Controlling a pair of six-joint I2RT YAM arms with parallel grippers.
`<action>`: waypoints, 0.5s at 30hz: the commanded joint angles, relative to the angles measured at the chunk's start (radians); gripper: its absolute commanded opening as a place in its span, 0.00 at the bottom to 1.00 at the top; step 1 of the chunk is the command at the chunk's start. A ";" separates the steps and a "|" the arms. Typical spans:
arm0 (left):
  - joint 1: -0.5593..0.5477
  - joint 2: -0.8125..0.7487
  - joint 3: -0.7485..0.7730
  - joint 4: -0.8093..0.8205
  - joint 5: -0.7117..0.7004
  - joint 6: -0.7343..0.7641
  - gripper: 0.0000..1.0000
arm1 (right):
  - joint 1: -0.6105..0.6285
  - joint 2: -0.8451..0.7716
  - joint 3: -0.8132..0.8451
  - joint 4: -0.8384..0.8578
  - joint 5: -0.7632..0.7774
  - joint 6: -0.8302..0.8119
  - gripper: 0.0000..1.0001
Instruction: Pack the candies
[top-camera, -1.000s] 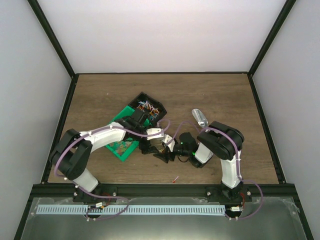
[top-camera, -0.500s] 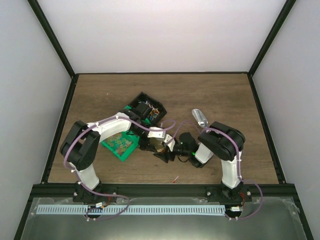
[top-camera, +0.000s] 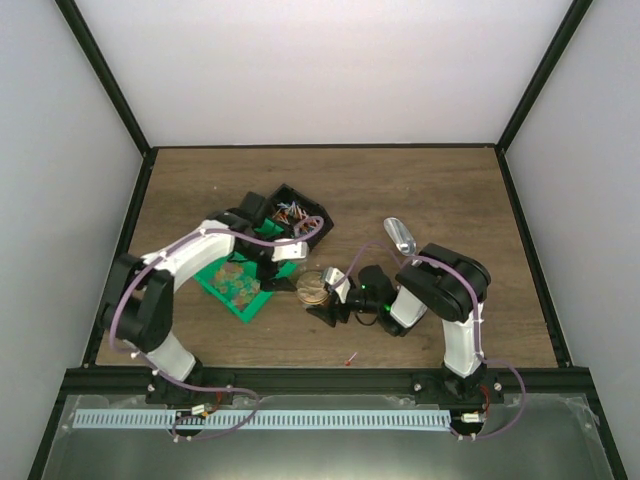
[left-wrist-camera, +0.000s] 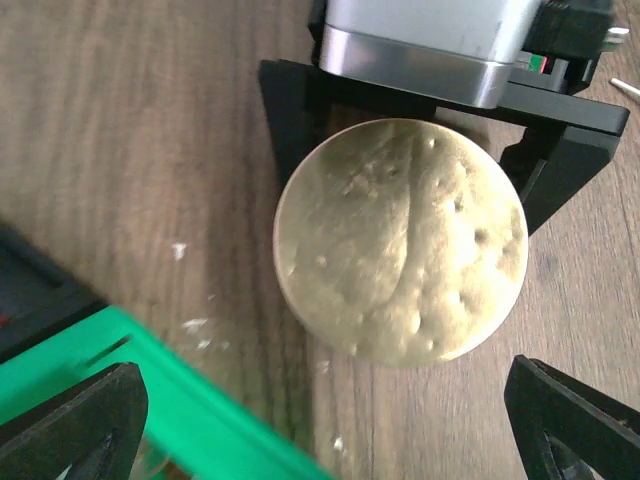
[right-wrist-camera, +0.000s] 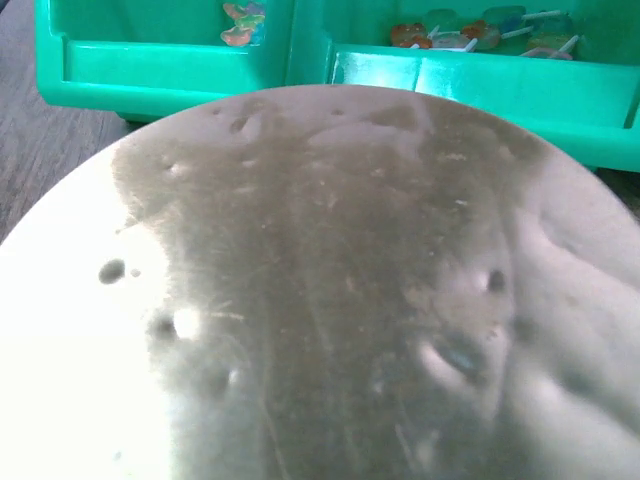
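The candies lie in a black box (top-camera: 295, 212) and in a green tray (top-camera: 238, 285); a few show in the tray in the right wrist view (right-wrist-camera: 450, 35). My right gripper (top-camera: 322, 296) is around a jar with a round gold lid (top-camera: 314, 286). In the left wrist view its black fingers (left-wrist-camera: 290, 110) flank the lid (left-wrist-camera: 400, 240). The lid fills the right wrist view (right-wrist-camera: 330, 300) and hides that gripper's fingers. My left gripper (top-camera: 278, 268) is open and empty. Its fingertips (left-wrist-camera: 70, 420) stand wide apart just left of the jar, over the tray's edge (left-wrist-camera: 200, 410).
A silver metal scoop (top-camera: 400, 235) lies on the table behind the right arm. One loose red candy (top-camera: 350, 358) lies near the front edge. The black box stands directly behind the green tray. Black frame posts edge the table.
My left gripper has drawn back to the left, off the gold-lidded jar, and now hangs open by the green tray. The right gripper and jar have not moved.
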 joint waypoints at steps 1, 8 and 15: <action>0.036 -0.118 -0.053 0.002 0.014 0.014 1.00 | -0.001 0.035 -0.024 -0.114 0.007 0.026 0.92; 0.086 -0.200 -0.086 0.073 -0.001 -0.101 1.00 | 0.000 -0.034 -0.039 -0.159 0.022 0.030 1.00; 0.118 -0.225 -0.078 0.109 -0.025 -0.151 1.00 | -0.001 -0.178 -0.031 -0.338 0.047 0.051 1.00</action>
